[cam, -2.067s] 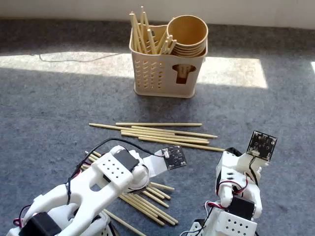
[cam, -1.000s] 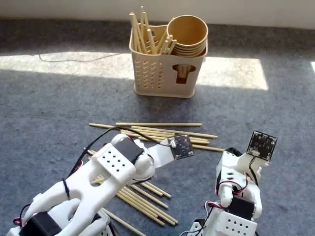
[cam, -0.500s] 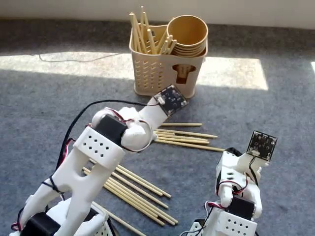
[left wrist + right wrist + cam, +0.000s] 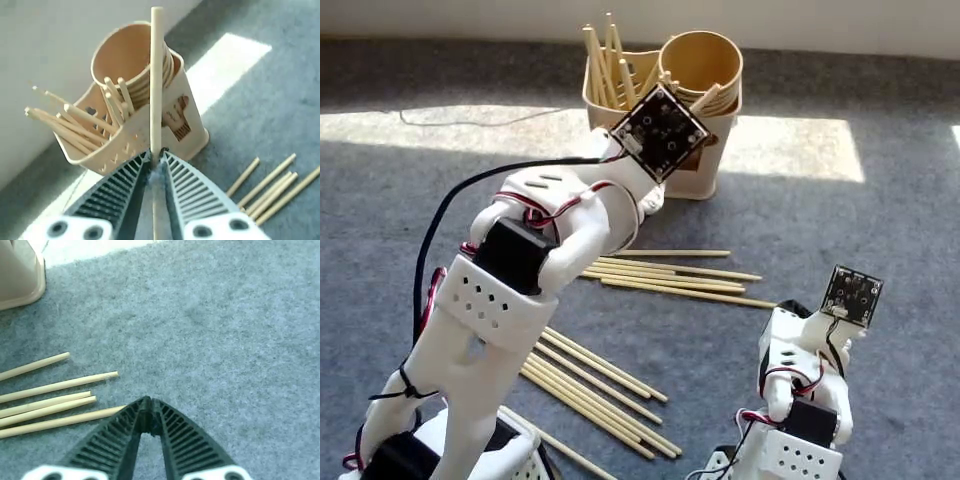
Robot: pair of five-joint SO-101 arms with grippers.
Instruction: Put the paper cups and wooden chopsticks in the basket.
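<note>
Grey carpet [image 4: 440,220] is covering the bench. The left jaws are pinching one chopstick [image 4: 156,75] over the basket [image 4: 192,127], seemingly lining it up to drop beside the paper cups [image 4: 705,60]. The right jaws are sitting closed near the loose chopsticks [image 4: 670,272].

Right pincer [image 4: 146,411], tips pressed together, hangs over carpet [image 4: 225,315] beside chopsticks [image 4: 55,387]

The slotted cream plastic basket [image 4: 197,137] has rows of narrow slits and a brown-toned cut-out. The stacked tan paper cups [image 4: 700,60] are darker than it. The loose round wooden chopsticks [image 4: 670,275] are pale yellow, like the single pale chopstick [image 4: 156,75] in the black, ribbed left gripper [image 4: 156,160]. The carpeted surface [image 4: 880,220] is speckled blue-grey with a white sunlit band. The left arm [image 4: 500,300] is white with black motors.
</note>
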